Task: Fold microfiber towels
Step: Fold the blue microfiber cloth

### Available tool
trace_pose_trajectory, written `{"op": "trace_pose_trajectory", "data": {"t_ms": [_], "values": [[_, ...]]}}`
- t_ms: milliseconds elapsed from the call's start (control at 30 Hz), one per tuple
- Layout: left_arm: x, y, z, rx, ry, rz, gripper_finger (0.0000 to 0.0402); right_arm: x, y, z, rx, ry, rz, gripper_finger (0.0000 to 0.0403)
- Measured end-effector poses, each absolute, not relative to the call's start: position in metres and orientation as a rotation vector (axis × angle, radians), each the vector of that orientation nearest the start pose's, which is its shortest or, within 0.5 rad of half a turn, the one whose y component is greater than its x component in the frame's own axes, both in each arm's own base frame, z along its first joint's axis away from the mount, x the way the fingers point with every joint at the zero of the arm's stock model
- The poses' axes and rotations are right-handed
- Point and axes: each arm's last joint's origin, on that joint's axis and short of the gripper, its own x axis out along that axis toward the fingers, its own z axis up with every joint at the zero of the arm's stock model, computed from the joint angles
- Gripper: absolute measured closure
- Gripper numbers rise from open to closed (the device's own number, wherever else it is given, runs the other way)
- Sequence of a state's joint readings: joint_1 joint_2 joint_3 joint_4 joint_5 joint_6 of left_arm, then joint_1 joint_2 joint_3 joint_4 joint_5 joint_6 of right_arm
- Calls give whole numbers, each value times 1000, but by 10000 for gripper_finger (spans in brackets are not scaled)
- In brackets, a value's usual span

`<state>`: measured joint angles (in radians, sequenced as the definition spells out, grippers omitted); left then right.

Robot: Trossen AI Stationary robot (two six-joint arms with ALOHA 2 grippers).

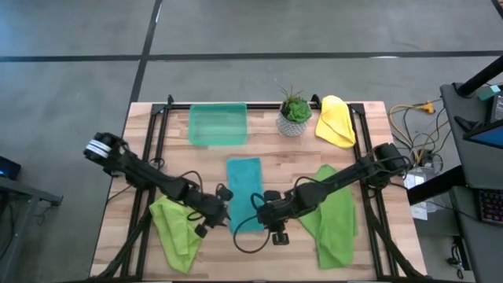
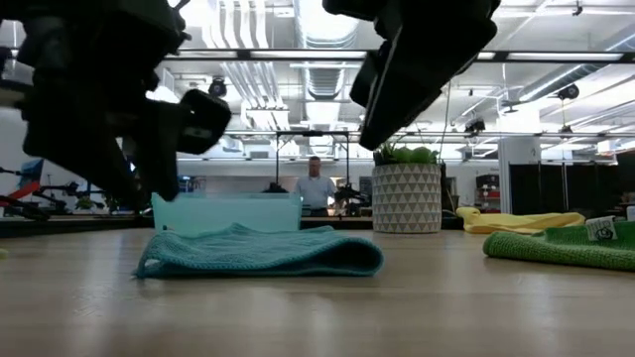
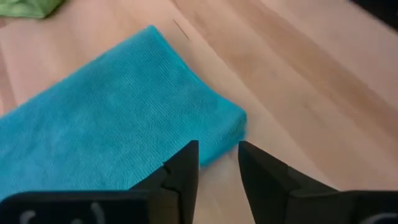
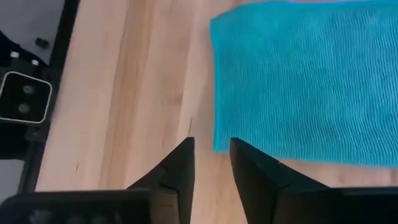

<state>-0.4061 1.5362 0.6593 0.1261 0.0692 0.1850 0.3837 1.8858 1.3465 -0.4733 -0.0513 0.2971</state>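
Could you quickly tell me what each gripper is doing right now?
Left gripper: open, empty, at the teal towel's corner.
Right gripper: open, empty, beside the towel's edge.

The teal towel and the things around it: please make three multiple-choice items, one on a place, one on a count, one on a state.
1. Where does the teal towel lie?
A. In the green tray
B. On the table between the two hands
C. Under the plant

2. How many lime green towels are on the table?
A. One
B. Two
C. Three

3. What is the state of the left hand?
A. Open, holding nothing
B. Shut on the teal towel
C. Shut on the yellow towel

Key:
1 B, it lies flat between the left hand and right hand.
2 B, one by the left arm, one under the right arm.
3 A, a gap shows between its fingers.
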Motion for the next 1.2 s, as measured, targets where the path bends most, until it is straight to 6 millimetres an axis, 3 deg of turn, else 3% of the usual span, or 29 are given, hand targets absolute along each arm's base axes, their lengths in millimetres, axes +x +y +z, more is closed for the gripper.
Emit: {"op": "trace_pose_trajectory", "data": {"t_ms": [400,800,933,1033,1200], "values": [[276,-122,136,358,728,-608,298,361,148,196,159,1097,195,331],[287,-130,102,367,824,-627,298,361,148,196,152,1095,200,333],[286,-129,91,323,912,-558,301,361,148,196,151,1096,200,333],[285,-130,84,291,970,-512,323,361,148,196,148,1094,202,335],[285,-131,84,284,974,-484,393,363,149,196,107,1058,238,330]]}}
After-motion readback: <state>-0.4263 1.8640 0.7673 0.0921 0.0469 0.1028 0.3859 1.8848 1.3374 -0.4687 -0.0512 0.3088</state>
